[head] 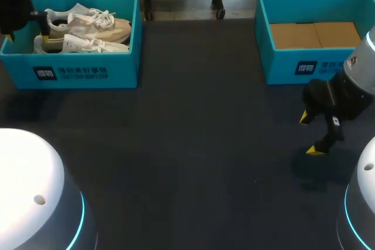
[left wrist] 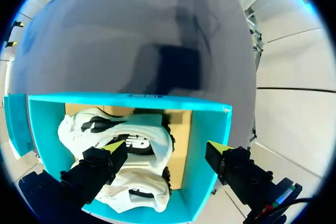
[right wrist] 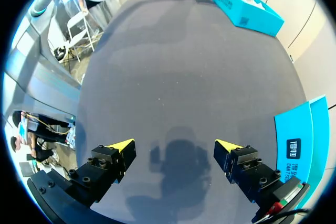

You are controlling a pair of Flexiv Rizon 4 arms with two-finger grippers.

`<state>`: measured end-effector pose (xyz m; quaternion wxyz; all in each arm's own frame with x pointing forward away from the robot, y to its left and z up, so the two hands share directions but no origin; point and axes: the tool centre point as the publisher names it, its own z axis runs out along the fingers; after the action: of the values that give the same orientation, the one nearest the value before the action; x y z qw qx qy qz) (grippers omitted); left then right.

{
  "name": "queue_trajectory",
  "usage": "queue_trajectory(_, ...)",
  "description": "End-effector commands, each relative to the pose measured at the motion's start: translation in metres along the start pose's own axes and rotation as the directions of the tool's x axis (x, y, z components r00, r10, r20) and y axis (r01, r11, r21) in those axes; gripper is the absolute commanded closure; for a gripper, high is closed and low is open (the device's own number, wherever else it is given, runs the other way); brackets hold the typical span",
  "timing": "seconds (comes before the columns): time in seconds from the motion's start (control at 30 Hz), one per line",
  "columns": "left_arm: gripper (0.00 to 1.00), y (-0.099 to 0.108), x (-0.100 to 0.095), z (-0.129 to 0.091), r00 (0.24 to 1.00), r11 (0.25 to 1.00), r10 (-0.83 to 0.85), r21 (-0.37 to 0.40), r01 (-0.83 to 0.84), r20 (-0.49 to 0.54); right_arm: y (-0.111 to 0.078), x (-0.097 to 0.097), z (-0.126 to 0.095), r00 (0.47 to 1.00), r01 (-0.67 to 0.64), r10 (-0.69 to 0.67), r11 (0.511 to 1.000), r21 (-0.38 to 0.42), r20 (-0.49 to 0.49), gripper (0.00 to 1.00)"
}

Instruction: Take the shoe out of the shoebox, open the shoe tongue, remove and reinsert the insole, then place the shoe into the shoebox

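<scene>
- Head view: white sneakers (head: pixel 88 27) lie in the teal shoebox (head: pixel 88 71), well apart from the right pincer (head: pixel 310 134).
- Left wrist view: the left pincer (left wrist: pixel 168 147), fingers spread, hangs above the sneakers.
- Right wrist view: the right pincer's fingers are spread over the dark surface (right wrist: pixel 178 77).

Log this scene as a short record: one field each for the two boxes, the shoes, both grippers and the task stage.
left shoebox: teal, open, far left of the table
shoes: two pale shoes lying inside the left shoebox
right shoebox: teal, open, no shoe inside, brown floor showing
left gripper: open, above the left shoebox, one finger over the shoes, touching neither
right gripper: open, holding nothing, over bare table near the right shoebox
task stage: no shoe taken out yet
</scene>
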<state>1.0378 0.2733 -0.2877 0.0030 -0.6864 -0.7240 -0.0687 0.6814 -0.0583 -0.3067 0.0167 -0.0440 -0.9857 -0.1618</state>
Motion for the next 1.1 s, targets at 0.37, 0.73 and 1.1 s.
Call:
queue_trajectory(0.37, 0.00, 0.013, 0.000, 0.015, 1.000, 1.000, 0.007, 0.024, -0.007, -0.004, 0.000, 0.001, 0.001, 1.000, -0.001, 0.001, 1.000, 0.002, 0.002, 0.00)
queue_trajectory(0.73, 0.00, 0.020, -0.005, 0.038, 0.999, 0.997, 0.029, 0.072, -0.027, -0.030, 0.000, 0.001, 0.001, 1.000, -0.001, 0.001, 1.000, 0.002, 0.002, 0.00)
queue_trajectory(1.1, 0.00, 0.019, -0.010, 0.054, 0.999, 0.994, 0.032, 0.109, -0.029, -0.028, 0.000, 0.001, 0.001, 1.000, -0.001, 0.001, 1.000, 0.002, 0.002, 0.00)
